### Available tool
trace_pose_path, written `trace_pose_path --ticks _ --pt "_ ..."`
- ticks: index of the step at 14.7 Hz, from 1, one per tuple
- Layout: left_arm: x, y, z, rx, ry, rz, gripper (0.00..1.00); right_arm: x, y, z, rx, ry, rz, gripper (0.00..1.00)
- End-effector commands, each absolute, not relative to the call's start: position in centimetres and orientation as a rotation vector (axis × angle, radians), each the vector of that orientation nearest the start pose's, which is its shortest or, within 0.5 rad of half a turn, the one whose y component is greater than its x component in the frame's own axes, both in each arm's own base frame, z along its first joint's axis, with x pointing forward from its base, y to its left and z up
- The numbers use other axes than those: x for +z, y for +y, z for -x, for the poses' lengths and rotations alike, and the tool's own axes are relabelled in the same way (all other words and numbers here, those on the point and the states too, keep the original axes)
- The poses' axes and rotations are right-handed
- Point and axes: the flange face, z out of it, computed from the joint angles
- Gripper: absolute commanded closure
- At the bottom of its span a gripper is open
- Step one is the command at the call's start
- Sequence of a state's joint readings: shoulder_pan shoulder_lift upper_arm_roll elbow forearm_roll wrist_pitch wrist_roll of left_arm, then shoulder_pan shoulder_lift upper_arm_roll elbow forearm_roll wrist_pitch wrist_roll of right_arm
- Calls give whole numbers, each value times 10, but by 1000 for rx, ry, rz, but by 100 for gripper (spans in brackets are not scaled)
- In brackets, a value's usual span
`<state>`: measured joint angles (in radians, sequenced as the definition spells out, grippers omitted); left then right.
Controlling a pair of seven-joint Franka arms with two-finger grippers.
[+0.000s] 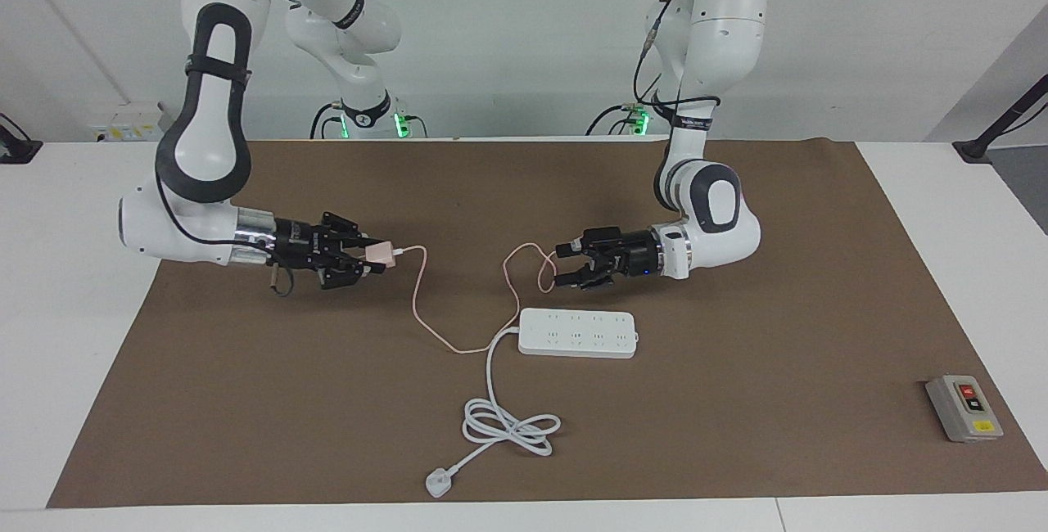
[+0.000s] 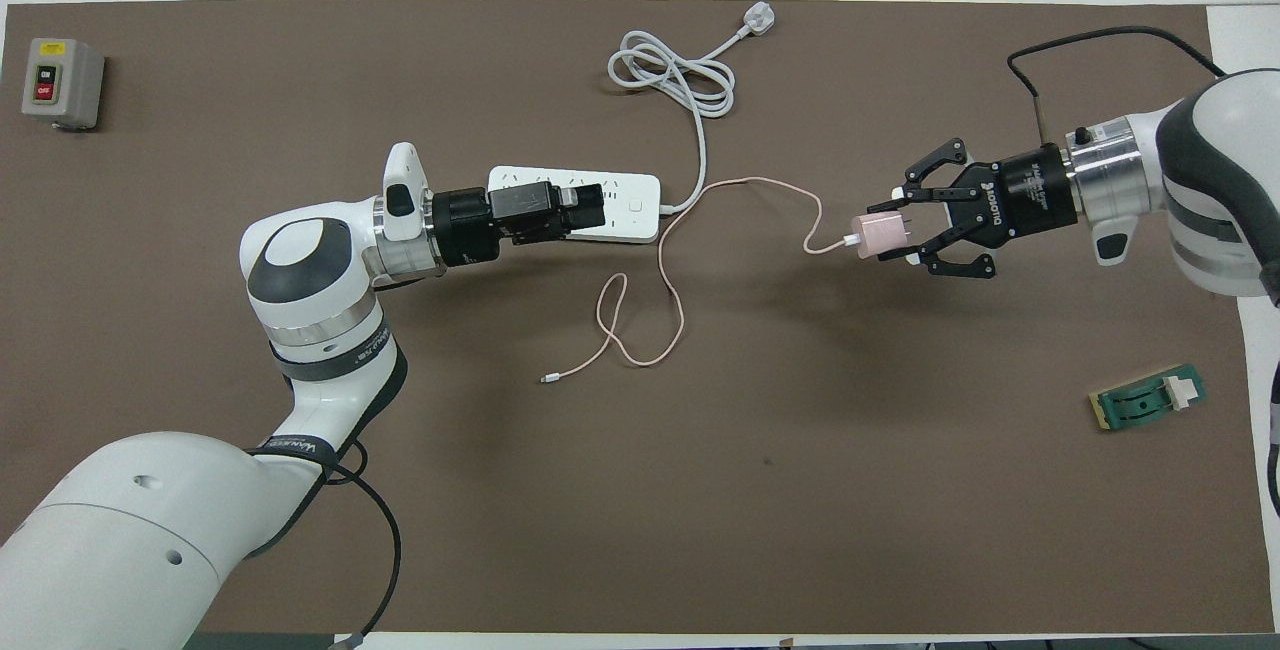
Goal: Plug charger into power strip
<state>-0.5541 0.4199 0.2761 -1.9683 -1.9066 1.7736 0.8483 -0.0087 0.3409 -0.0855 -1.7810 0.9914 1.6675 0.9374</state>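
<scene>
Your right gripper (image 2: 885, 233), fingers clenched on the charger (image 2: 872, 233), has the power strip (image 1: 577, 333) at nine o'clock overhead; the left gripper (image 1: 567, 263), fingers released, hovers over it.

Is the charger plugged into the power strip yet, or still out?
Out. The right gripper holds the charger in the air, apart from the power strip, whose visible sockets are empty.

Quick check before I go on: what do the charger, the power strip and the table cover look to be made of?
Charger: probably smooth pink plastic, even matte colour, thin rubbery-looking cable. Power strip: likely hard white plastic, moulded sockets, faint sheen. Table cover: brown, flat, matte; paper or thin felt, cannot tell which.
</scene>
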Motion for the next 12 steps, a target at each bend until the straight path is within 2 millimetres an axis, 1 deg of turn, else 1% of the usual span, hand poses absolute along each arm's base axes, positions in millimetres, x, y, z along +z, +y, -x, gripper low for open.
trace_pose_path --ticks 1,3,5,8,10,12 --pt "301 -259 -571 136 26 -1592 0 384 76 -619 917 1524 1691 100" --pt "299 -258 -571 144 31 -1587 0 385 115 -623 870 1528 1667 100" --pt "299 -258 -571 146 36 -1584 0 387 149 -625 859 1570 1604 100" --pt "298 -257 -572 152 44 -1584 0 392 190 -622 850 1564 1554 100" --pt "299 -257 -573 157 51 -1577 0 394 220 -617 840 1564 1516 100" --pt "298 -257 -573 157 53 -1577 0 392 242 -611 825 1567 1505 100"
